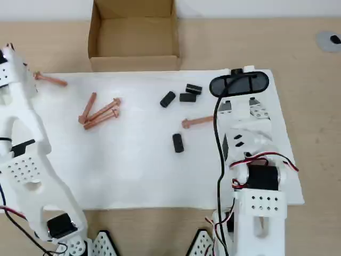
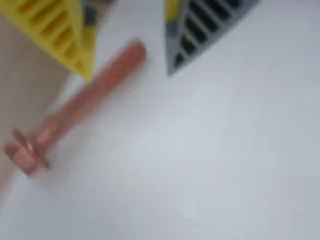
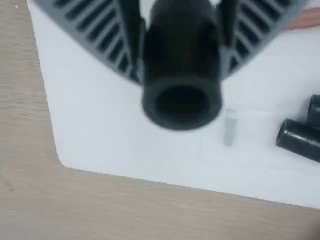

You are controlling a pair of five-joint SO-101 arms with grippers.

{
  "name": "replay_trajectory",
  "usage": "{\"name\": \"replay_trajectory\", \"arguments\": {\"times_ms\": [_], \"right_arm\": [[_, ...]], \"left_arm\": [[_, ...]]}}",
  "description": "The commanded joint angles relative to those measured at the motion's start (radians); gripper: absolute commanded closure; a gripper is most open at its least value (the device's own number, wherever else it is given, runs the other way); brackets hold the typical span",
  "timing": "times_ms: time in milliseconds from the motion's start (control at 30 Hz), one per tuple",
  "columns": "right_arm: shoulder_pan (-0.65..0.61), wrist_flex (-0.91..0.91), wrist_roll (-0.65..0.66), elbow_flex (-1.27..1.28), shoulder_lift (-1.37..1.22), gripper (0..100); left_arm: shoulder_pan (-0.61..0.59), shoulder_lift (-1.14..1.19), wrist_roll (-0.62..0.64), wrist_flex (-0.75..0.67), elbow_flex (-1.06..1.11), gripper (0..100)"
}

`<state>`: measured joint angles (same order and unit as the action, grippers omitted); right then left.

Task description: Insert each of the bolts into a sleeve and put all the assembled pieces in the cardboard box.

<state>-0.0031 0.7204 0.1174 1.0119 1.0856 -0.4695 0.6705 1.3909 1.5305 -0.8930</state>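
One wooden table carried the lot. On it lay a white sheet, and at the sheet's far edge sat the cardboard box, open at the top.

We noted the left arm along the sheet's left side and the right arm over its right side.

The left gripper stood with its fingers apart, one yellow and one grey, holding nothing. A bolt lay flat on the sheet beneath it, with its shaft end between the fingertips and its head at the sheet's edge.

The right gripper was clamped on a black sleeve, bore facing the wrist camera, held over the sheet near its edge.

Three bolts lay bunched left of centre, touching or nearly so. One more, the lone bolt, lay just beside the right arm.

Three sleeves clustered towards the far edge, right of centre. We logged a fourth sleeve apart from them, nearer the arms' bases and close to the lone bolt.
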Motion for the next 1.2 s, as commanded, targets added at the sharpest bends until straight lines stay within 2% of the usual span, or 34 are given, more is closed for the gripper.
{"name": "replay_trajectory", "arguments": {"times_ms": [0,100,300,433,567,700,800,933,1067,1167], "right_arm": [[-0.021,-0.032,0.005,-0.047,-0.001,98.9],[-0.021,-0.032,0.005,-0.05,-0.001,98.9],[-0.019,-0.031,0.005,-0.048,-0.001,98.9],[-0.019,-0.031,0.005,-0.044,-0.001,98.9],[-0.019,-0.029,0.005,-0.044,-0.001,98.9],[-0.015,-0.025,0.005,-0.044,0.001,98.9],[-0.015,-0.025,0.005,-0.044,0.001,98.9],[-0.015,-0.026,0.005,-0.033,0.001,98.9],[-0.015,-0.025,0.005,-0.018,0.002,98.9],[-0.015,-0.025,0.005,-0.016,0.004,98.9]], "left_arm": [[0.025,-0.053,-0.006,0.02,-0.127,89],[0.026,-0.053,-0.028,-0.092,-0.072,89],[0.028,-0.053,-0.241,-0.359,0.127,89],[0.061,-0.053,-0.316,-0.477,0.198,89],[0.129,-0.053,-0.422,-0.496,0.219,86],[0.221,-0.059,-0.672,-0.354,0.195,86],[0.295,-0.062,-0.895,-0.124,0.13,86],[0.342,-0.054,-1.051,0.13,0.005,86],[0.341,-0.054,-1.255,0.206,-0.014,86],[0.316,-0.054,-1.289,0.201,0.034,86]]}}
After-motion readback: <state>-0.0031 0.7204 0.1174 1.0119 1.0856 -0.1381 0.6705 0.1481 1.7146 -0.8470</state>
